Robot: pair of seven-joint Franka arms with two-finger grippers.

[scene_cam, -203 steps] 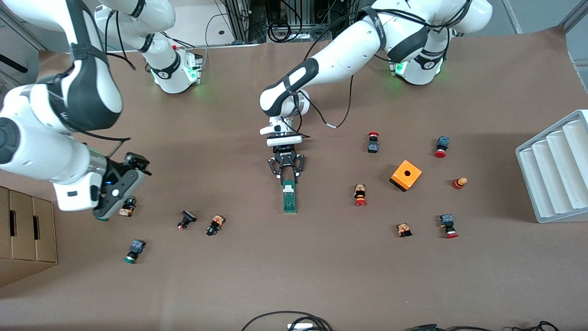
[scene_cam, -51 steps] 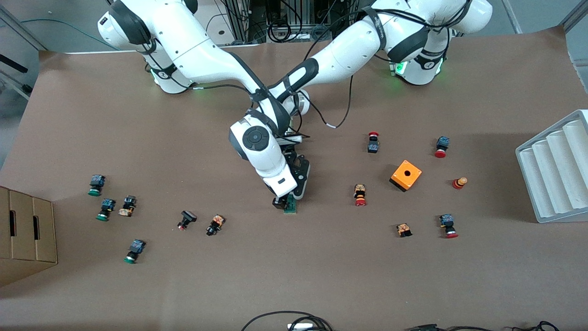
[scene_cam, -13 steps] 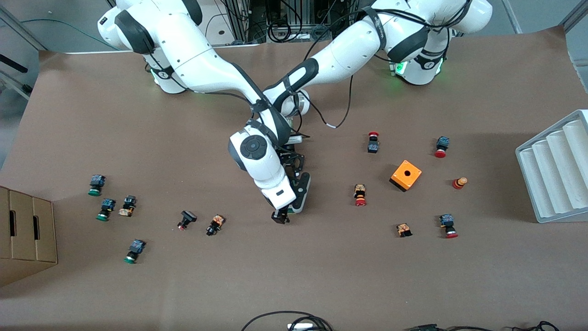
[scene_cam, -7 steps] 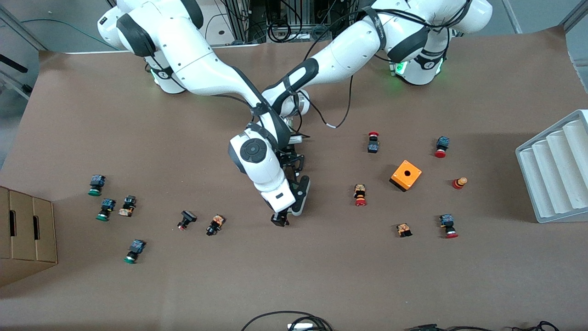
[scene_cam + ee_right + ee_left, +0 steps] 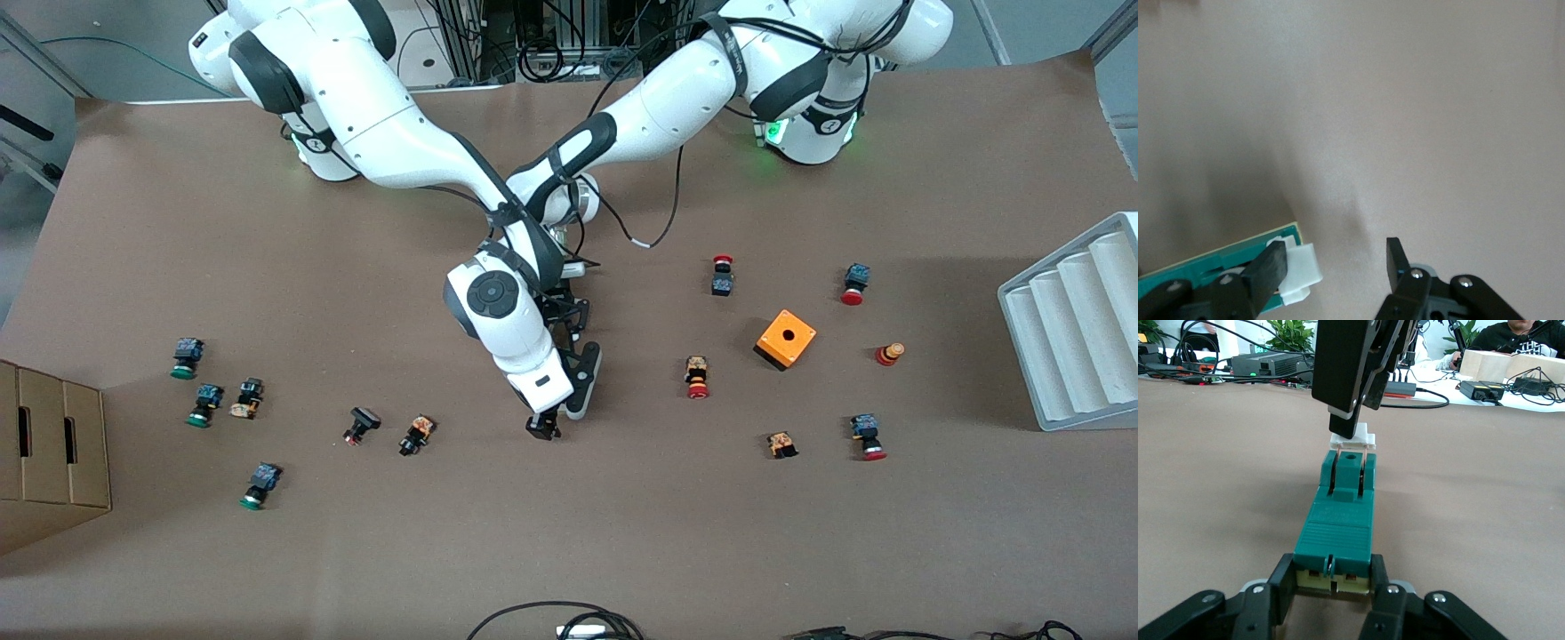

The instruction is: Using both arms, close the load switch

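The green load switch (image 5: 1338, 527) lies on the brown table. My left gripper (image 5: 1333, 568) is shut on its cream-faced end, one finger on each side. The white tab (image 5: 1353, 441) sticks out at the switch's free end. My right gripper (image 5: 1335, 259) hangs over that end with its fingers apart and the white tab between them. One black finger (image 5: 1271, 267) rests against the white tab (image 5: 1300, 270). In the front view the right arm's hand (image 5: 543, 425) covers the switch at mid-table, and the left arm's hand (image 5: 569, 322) shows just behind it.
Several small push-buttons lie scattered toward both ends of the table, the closest (image 5: 416, 434) toward the right arm's end. An orange cube (image 5: 786, 338), a white ridged tray (image 5: 1071, 329) and a cardboard box (image 5: 49, 453) stand farther out.
The right arm's hand has come far across the table and down over the switch's end. The left arm has not moved and keeps its grip.
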